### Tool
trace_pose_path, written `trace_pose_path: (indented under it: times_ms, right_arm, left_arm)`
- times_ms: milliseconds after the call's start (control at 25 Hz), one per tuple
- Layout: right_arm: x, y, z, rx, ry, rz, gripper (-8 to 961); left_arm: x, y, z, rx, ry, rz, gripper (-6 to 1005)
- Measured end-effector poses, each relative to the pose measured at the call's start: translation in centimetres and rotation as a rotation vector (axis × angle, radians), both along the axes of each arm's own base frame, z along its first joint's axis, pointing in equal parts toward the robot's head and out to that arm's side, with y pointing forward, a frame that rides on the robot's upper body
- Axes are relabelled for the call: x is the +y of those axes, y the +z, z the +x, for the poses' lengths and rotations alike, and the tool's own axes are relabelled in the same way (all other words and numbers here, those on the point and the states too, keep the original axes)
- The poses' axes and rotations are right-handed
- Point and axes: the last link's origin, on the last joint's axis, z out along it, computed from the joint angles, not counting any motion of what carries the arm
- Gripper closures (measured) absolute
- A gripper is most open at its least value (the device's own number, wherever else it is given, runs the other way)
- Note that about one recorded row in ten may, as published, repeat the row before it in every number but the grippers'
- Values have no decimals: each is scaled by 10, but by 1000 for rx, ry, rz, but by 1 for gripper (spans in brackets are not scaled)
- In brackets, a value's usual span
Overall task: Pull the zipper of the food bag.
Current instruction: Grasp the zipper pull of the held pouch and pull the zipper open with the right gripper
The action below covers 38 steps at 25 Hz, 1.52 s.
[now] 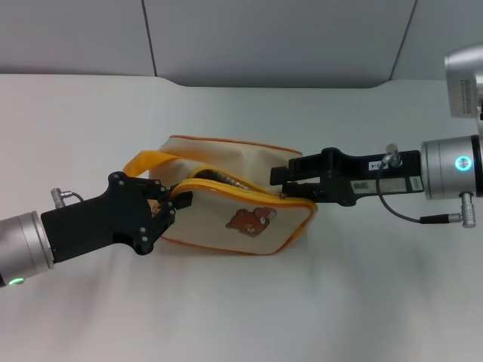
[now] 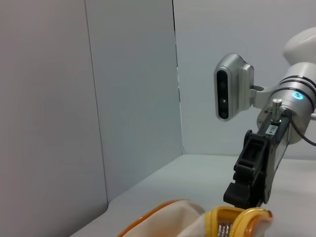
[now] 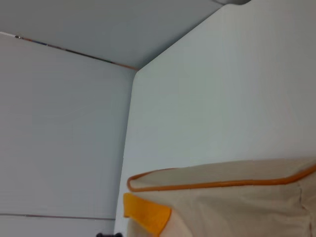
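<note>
Cream fabric food bag (image 1: 241, 200) with orange piping gapes at its left end; black left gripper (image 1: 175, 204) clamps that end, black right gripper (image 1: 283, 181) is half open at the right.

No words or numbers can be read anywhere here. There's a small white label (image 1: 375, 163) on the black body of the right arm's gripper, and a paler sticker (image 1: 390, 185) beside it, but the print on both is too small to make out. The label shows again in the left wrist view (image 2: 272, 129), unreadable there too.
</note>
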Motion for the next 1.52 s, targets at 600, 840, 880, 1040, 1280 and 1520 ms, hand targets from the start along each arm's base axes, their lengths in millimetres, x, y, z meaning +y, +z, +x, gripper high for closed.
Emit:
trace_pose_path:
  times_ms: [600, 840, 880, 1040, 1280, 1520]
  right_arm:
    - [-5, -1, -7, 50, 21, -23, 535]
    - [-6, -2, -7, 36, 50, -16, 612]
    - [-6, -2, -7, 32, 70, -7, 625]
    - [-7, -4, -7, 24, 92, -2, 721]
    - [-7, -3, -6, 2, 121, 11, 904]
    - [-6, -3, -6, -8, 145, 24, 955]
  left_arm:
    - [0, 0, 1, -8, -5, -1, 937]
    - [-1, 0, 2, -13, -9, -3, 935]
    - [-1, 0, 2, -14, -9, -3, 934]
    - [-2, 0, 2, -15, -8, -3, 933]
    - [-3, 1, 1, -22, -5, 1, 930]
    - [-2, 1, 2, -22, -8, 1, 928]
